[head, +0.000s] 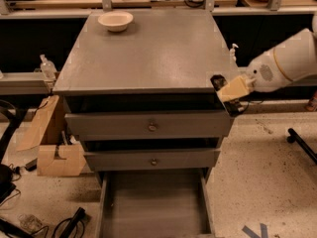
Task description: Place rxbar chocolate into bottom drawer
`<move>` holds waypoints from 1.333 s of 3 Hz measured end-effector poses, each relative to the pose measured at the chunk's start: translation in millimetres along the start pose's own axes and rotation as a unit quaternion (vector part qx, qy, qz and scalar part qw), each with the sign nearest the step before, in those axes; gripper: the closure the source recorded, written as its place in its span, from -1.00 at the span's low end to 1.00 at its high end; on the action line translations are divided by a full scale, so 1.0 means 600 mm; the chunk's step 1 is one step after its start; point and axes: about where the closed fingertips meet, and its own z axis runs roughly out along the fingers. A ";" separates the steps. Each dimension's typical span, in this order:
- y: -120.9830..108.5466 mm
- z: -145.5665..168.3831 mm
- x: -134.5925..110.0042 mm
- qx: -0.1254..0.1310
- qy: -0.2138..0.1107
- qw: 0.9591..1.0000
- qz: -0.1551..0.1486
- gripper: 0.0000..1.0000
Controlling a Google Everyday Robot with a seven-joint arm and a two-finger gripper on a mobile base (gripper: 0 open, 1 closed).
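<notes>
We see the gripper [232,90] at the front right corner of the cabinet top [148,53], just off its edge, with the rxbar chocolate [217,81] clamped between its fingers. The bowl [115,20] sits back left on the cabinet top. The bottom drawer [153,202] is pulled out forward under the two upper drawers [148,125]. A cardboard box [54,157] is on the floor left of the cabinet.

We record the bottom drawer [153,202] and cabinet top [148,48] as matt grey metal with a faint sheen. The gripper [226,92], at the cabinet's front right corner, is smooth beige plastic clamping the rxbar chocolate [216,81], whose black wrapper looks dull.
</notes>
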 end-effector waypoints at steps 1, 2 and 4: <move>0.013 0.011 0.038 0.003 0.008 0.998 -0.057 1.00; 0.014 0.014 0.040 0.002 0.009 0.998 -0.065 1.00; 0.035 0.093 0.063 -0.037 -0.018 0.996 -0.075 1.00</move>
